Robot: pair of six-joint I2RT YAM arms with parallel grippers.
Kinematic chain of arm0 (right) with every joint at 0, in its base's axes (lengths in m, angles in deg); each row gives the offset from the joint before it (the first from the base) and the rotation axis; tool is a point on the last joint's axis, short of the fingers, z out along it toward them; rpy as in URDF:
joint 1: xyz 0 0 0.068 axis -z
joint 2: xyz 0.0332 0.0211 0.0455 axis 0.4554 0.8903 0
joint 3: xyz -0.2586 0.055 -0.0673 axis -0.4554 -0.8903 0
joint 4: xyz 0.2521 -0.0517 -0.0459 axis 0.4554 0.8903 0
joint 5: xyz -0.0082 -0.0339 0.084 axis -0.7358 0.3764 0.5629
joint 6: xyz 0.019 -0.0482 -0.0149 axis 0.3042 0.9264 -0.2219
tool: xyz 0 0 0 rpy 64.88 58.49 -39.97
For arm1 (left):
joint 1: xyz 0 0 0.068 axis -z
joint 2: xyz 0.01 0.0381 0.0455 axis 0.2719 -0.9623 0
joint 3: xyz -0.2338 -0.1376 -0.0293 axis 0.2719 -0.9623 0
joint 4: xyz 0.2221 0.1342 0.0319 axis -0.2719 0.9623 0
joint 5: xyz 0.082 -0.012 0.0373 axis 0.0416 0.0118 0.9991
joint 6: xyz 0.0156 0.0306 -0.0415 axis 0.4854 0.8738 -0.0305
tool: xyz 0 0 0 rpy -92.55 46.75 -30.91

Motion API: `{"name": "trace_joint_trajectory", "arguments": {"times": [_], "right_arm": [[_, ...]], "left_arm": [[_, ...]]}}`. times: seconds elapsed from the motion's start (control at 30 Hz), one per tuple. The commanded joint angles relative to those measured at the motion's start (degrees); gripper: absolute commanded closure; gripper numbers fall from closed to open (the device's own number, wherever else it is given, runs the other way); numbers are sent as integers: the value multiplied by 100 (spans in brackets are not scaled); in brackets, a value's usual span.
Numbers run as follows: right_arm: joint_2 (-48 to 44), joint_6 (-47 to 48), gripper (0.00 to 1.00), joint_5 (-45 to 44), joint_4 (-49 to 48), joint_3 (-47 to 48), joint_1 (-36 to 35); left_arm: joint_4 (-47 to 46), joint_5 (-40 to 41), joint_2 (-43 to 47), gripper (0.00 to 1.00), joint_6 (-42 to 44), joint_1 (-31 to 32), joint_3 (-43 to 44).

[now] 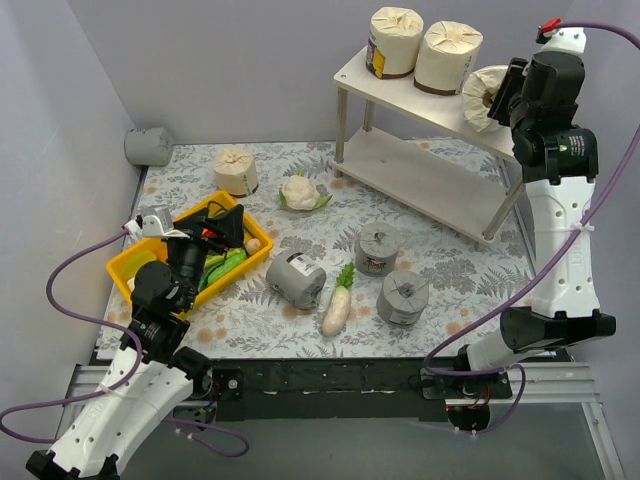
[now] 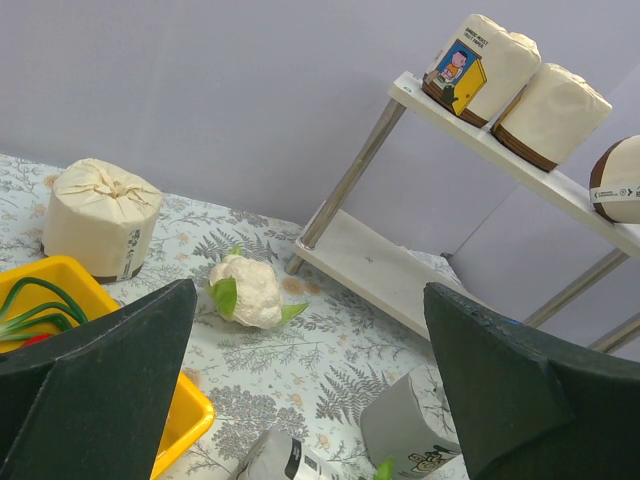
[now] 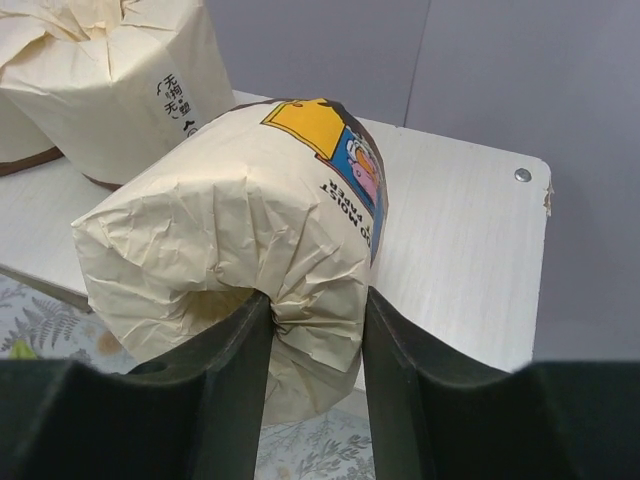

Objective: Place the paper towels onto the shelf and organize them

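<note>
The shelf stands at the back right. Two cream paper towels stand upright on its top board. My right gripper is opening on a third cream roll, lying on its side over the right end of that board; the fingers are still at its pleated end. A fourth cream roll stands on the table. Grey rolls sit in the back-left corner and mid-table. My left gripper is open and empty above the yellow tray.
A yellow tray with green vegetables lies at the left. A cauliflower lies between the table's cream roll and the shelf. A long white radish lies among the grey rolls. The shelf's lower board is bare.
</note>
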Motion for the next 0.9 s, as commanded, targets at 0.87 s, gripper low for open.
{"name": "trace_joint_trajectory", "arguments": {"times": [0.87], "right_arm": [[781,-298,42,1208,-497,814,1026]], "left_arm": [[-34,23,-60,2,61,-17,2]]}}
